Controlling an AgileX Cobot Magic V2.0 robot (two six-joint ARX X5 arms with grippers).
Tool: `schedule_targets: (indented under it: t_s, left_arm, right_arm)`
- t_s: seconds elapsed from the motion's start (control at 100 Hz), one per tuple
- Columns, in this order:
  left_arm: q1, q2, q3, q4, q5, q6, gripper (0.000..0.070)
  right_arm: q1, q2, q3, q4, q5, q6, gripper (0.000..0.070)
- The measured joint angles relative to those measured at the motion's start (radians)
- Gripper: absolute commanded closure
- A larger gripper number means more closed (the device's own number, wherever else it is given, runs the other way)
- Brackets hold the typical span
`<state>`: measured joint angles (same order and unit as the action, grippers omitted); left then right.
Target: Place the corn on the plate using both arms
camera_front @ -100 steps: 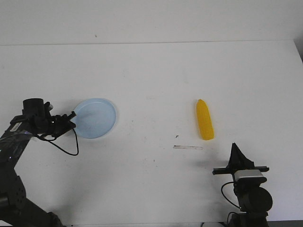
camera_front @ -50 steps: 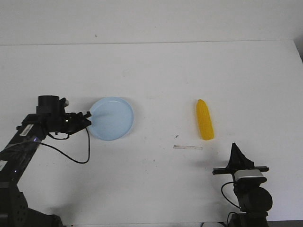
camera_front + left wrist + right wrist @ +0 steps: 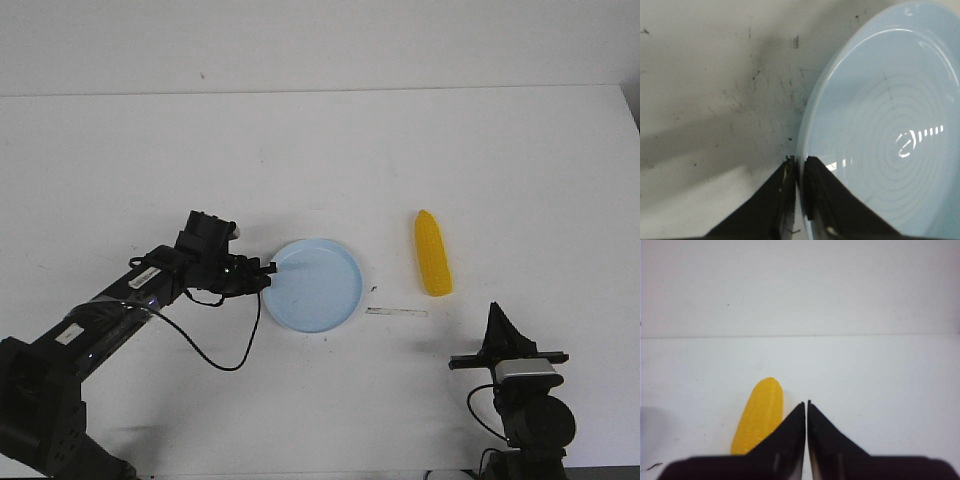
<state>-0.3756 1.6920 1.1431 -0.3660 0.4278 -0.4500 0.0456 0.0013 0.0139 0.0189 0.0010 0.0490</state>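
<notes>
Left fingers point(image 3: 265, 272) pinched on plate point(image 3: 320, 290) rim, frame centre: slide flat toward corn point(image 3: 433, 254), stop short. Right fingers point(image 3: 806, 412) closed, empty.

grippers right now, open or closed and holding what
Left gripper: closed on the rim of the pale blue plate.
Right gripper: closed, holding nothing; corn cob lies beside it.

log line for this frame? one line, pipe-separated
left gripper: shut on plate rim | right gripper: shut, empty | corn: on table, untouched
</notes>
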Motion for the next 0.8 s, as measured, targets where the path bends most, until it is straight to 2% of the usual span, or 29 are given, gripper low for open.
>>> schedule_targets:
  t_s: [0.13,0.22,0.33,0.38,0.64,0.8]
  left_arm:
    - [-0.015,0.007,0.000,0.014,-0.067,-0.025,0.0698]
    - [-0.016,0.007,0.000,0.017,-0.083,-0.032,0.0691]
    - [-0.016,0.007,0.000,0.021,-0.084,-0.035,0.0568]
    - [-0.016,0.007,0.000,0.021,-0.084,-0.036,0.0533]
    - [-0.016,-0.002,0.000,0.019,-0.083,-0.035,0.0532]
    - [-0.010,-0.099,0.000,0.020,-0.091,-0.035,0.0538]
  right_arm:
    - [0.000,0.000,0.000,0.000,0.000,0.000,0.0693]
    - [0.000,0.000,0.000,0.000,0.000,0.000,0.0693]
    - [0.000,0.000,0.000,0.000,0.000,0.000,0.0693]
    - [0.000,0.000,0.000,0.000,0.000,0.000,0.0693]
    - [0.000,0.000,0.000,0.000,0.000,0.000,0.0693]
    - [0.000,0.000,0.000,0.000,0.000,0.000,0.0693]
